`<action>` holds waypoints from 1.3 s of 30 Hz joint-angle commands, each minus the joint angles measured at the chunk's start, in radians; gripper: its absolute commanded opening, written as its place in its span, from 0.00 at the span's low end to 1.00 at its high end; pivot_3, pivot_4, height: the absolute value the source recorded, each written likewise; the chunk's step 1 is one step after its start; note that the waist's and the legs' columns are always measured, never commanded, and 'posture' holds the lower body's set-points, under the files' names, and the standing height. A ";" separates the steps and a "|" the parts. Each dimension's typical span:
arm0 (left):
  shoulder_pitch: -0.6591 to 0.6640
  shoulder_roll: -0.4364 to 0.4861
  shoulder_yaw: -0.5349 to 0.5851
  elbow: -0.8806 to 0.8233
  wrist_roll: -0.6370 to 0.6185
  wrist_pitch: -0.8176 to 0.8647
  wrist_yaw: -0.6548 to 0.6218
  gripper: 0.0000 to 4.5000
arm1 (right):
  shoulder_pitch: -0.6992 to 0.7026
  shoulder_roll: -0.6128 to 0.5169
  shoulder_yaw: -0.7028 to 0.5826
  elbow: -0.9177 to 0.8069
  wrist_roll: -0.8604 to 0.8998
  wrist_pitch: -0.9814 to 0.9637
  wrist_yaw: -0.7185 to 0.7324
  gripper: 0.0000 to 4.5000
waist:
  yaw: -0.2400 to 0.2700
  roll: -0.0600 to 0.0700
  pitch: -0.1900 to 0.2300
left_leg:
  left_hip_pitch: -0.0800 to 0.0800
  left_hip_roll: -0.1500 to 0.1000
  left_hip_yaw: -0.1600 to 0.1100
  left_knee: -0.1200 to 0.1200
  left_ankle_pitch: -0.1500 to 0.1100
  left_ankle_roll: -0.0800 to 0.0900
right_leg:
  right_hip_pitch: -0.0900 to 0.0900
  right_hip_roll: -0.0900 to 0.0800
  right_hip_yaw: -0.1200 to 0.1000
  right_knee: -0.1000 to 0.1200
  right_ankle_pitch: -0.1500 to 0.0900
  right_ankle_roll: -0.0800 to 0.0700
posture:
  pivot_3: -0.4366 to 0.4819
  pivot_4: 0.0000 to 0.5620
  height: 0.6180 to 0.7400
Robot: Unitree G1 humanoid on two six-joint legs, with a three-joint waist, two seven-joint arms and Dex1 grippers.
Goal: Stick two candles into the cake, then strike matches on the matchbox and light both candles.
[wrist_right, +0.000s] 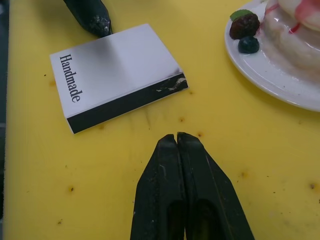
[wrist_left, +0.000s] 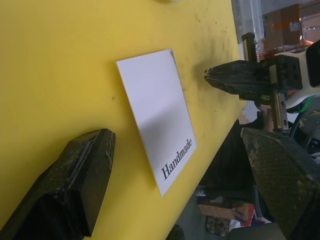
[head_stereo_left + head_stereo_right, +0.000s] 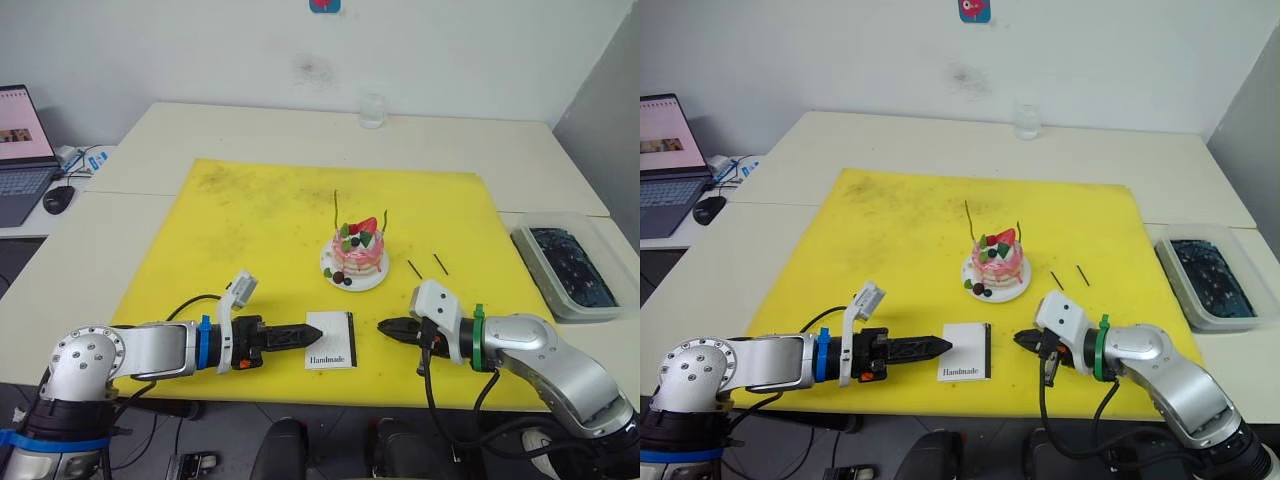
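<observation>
1. The left gripper point(image 3: 305, 336) lies low over the yellow mat point(image 3: 250, 230) near its front edge, its tips just beside the left side of the matchbox point(image 3: 332, 341). The left wrist view shows its fingers spread apart, holding nothing.
2. The matchbox lies flat near the middle of the mat's front edge, between the two grippers, black strip facing the right gripper. It looks light and stiff, likely to slide on the mat; pinching it across its long sides seems the best hold.
3. The cake point(image 3: 357, 252) sits on its white plate point(image 3: 372, 281) right of the mat's centre, with both candles point(image 3: 336, 208) already standing in it.
4. The right gripper point(image 3: 386, 327) rests beside the matchbox's right side, fingers pressed together and empty.
5. The two matches point(image 3: 414, 268) lie loose on the mat right of the plate. They are thin, light and snap easily; a pinch at the bare end should suit.
</observation>
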State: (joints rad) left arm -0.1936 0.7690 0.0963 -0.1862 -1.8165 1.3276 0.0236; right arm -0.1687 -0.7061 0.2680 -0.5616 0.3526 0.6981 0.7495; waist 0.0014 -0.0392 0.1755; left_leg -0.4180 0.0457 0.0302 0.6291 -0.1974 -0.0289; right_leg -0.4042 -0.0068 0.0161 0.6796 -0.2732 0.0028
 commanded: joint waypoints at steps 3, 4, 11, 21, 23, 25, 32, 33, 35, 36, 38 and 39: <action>-0.005 0.053 -0.100 -0.049 -0.153 -0.098 0.092 1.00 | -0.044 0.003 0.027 -0.017 0.000 0.040 0.021 0.01 | -0.001 0.000 0.000 | 0.000 0.000 0.000 0.000 0.000 0.000 | 0.000 0.000 0.000 0.000 0.000 0.000 | 0.48 0.27 1.00; -0.004 0.049 -0.111 -0.041 -0.156 -0.113 0.101 1.00 | -0.050 0.001 0.033 -0.016 -0.002 0.047 0.024 0.01 | -0.001 0.000 0.000 | 0.000 0.000 0.000 0.000 0.000 0.000 | 0.000 0.000 0.000 0.000 0.000 0.000 | 0.48 0.27 1.00; -0.024 0.044 -0.179 -0.035 -0.138 -0.143 0.112 1.00 | -0.078 0.002 0.067 -0.008 -0.016 0.080 0.036 0.01 | -0.001 0.000 0.000 | 0.000 0.000 0.000 0.000 0.000 0.000 | 0.000 0.000 0.000 0.000 0.000 0.000 | 0.48 0.27 1.00; -0.011 -0.002 -0.214 -0.016 -0.044 -0.154 0.091 1.00 | -0.127 0.059 0.147 0.048 -0.068 0.095 0.018 0.01 | 0.001 0.000 0.000 | 0.000 -0.001 0.000 0.000 0.000 0.000 | 0.001 0.000 0.000 0.000 -0.001 -0.002 | 0.48 0.27 1.00; -0.006 -0.008 -0.216 -0.015 -0.032 -0.152 0.086 1.00 | -0.131 0.068 0.161 0.050 -0.068 0.090 0.026 0.01 | 0.001 0.000 -0.001 | 0.001 -0.001 0.000 0.000 0.000 0.000 | 0.001 0.000 0.000 0.000 -0.002 -0.003 | 0.48 0.27 1.00; -0.002 -0.011 -0.217 -0.017 -0.022 -0.150 0.081 1.00 | -0.136 0.084 0.165 0.049 -0.067 0.092 0.022 0.01 | 0.001 0.000 -0.001 | 0.001 -0.001 0.000 0.000 0.000 0.000 | 0.001 0.000 0.000 0.000 -0.002 -0.003 | 0.48 0.27 1.00; 0.012 -0.023 -0.218 -0.032 -0.002 -0.147 0.073 1.00 | -0.150 0.131 0.164 0.035 -0.045 0.104 0.029 0.01 | 0.001 0.001 -0.001 | 0.001 -0.001 0.000 0.000 0.000 0.000 | 0.001 0.000 0.000 -0.001 -0.002 -0.003 | 0.48 0.27 1.00; 0.012 -0.024 -0.218 -0.033 -0.001 -0.147 0.074 1.00 | -0.152 0.135 0.163 0.034 -0.040 0.108 0.032 0.01 | 0.001 0.001 -0.001 | 0.001 -0.001 0.001 0.000 0.000 0.000 | 0.001 -0.001 0.001 -0.001 -0.002 -0.003 | 0.48 0.27 1.00; 0.013 -0.026 -0.218 -0.034 0.001 -0.148 0.074 1.00 | -0.156 0.144 0.163 0.037 -0.036 0.110 0.033 0.01 | 0.002 0.001 -0.001 | 0.001 -0.001 0.001 0.000 0.000 0.000 | 0.001 -0.001 0.000 -0.001 -0.002 -0.003 | 0.48 0.27 1.00; 0.013 -0.026 -0.218 -0.035 0.002 -0.147 0.074 1.00 | -0.158 0.149 0.162 0.039 -0.033 0.108 0.036 0.01 | 0.002 0.001 -0.001 | 0.001 -0.001 0.001 0.000 0.000 0.000 | 0.001 -0.001 0.000 -0.001 -0.002 -0.003 | 0.48 0.27 1.00; 0.014 -0.026 -0.217 -0.036 0.006 -0.146 0.073 1.00 | -0.162 0.159 0.161 0.045 -0.035 0.109 0.036 0.01 | 0.002 0.001 -0.001 | 0.001 -0.001 0.001 0.000 0.000 0.000 | 0.001 -0.001 0.000 -0.001 -0.002 -0.003 | 0.48 0.27 1.00; 0.014 -0.026 -0.217 -0.036 0.008 -0.145 0.072 1.00 | -0.163 0.162 0.161 0.047 -0.037 0.109 0.037 0.01 | 0.002 0.001 -0.001 | 0.001 -0.001 0.001 0.000 0.000 0.000 | 0.001 -0.001 0.000 -0.001 -0.002 -0.003 | 0.48 0.27 1.00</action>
State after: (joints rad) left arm -0.2011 0.7554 -0.0792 -0.2209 -1.8280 1.1660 0.0940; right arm -0.3127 -0.5506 0.4336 -0.4998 0.2986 0.8141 0.7804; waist 0.0031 -0.0385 0.1741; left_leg -0.4168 0.0444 0.0308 0.6292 -0.1973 -0.0289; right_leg -0.4030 -0.0081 0.0164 0.6785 -0.2748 0.0000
